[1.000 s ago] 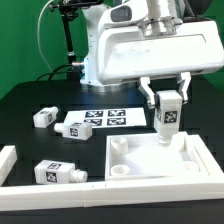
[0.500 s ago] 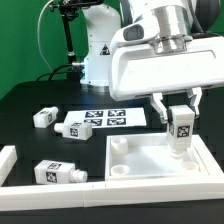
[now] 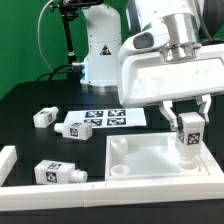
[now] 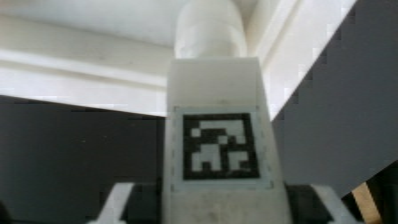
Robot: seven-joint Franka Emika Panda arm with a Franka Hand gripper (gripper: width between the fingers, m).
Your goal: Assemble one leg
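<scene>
My gripper [image 3: 189, 120] is shut on a white leg [image 3: 189, 138] with a black-and-white tag, held upright. The leg's lower end stands over the near right corner of the large white panel [image 3: 140, 160]; whether it touches the panel I cannot tell. In the wrist view the leg [image 4: 217, 110] fills the middle, tag toward the camera, with a finger [image 4: 134, 200] on each side. Three more legs lie on the black table: two [image 3: 43, 117] at the exterior view's left and one [image 3: 57, 171] nearer the front.
The marker board [image 3: 100, 123] lies behind the panel. A white rail [image 3: 110, 197] runs along the front edge with a white block [image 3: 6, 160] at the exterior view's left. The robot base [image 3: 98, 50] stands at the back.
My gripper has carried the leg toward the exterior view's right and slightly down, from above the panel's middle back to its near right corner.
</scene>
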